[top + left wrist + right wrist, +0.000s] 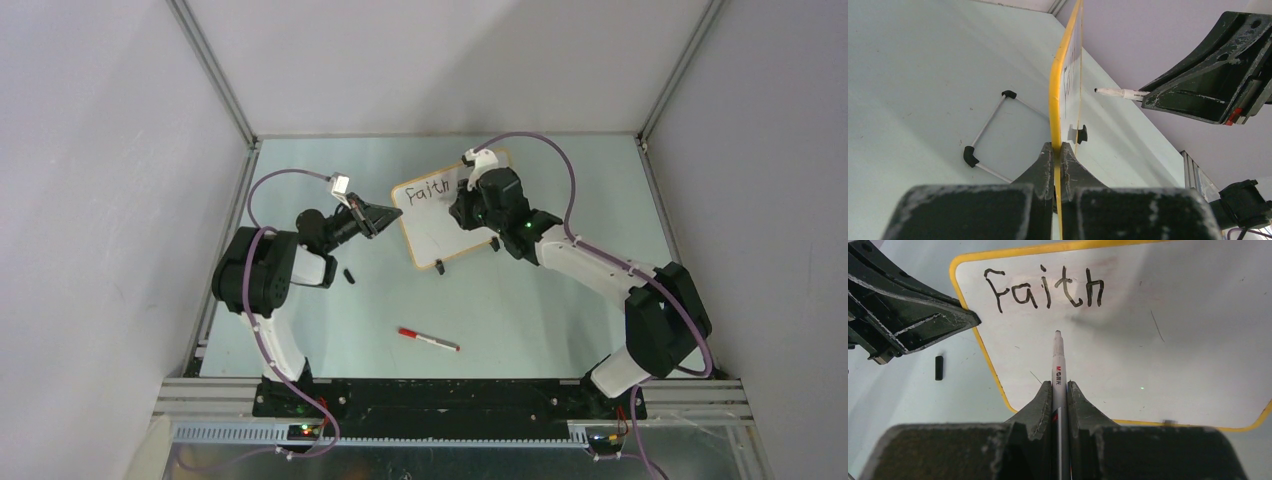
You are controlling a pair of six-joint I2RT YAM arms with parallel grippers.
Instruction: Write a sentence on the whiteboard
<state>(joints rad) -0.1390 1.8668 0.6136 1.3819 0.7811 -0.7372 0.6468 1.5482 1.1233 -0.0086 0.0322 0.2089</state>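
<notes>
Right wrist: right gripper point(1060, 388) clamps marker point(1058, 357); left gripper point(1058, 148) pinches whiteboard point(1173, 355) edge; blank below sentence point(1045, 287).

One whiteboard point(447, 236), two markers point(428, 340), one loose black cap point(349, 275), two arms point(272, 292), one written word point(1043, 287).

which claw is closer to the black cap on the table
Left. The left claw, clamping the whiteboard, is just beyond the black cap; the right claw, holding a marker, is across the board.
</notes>
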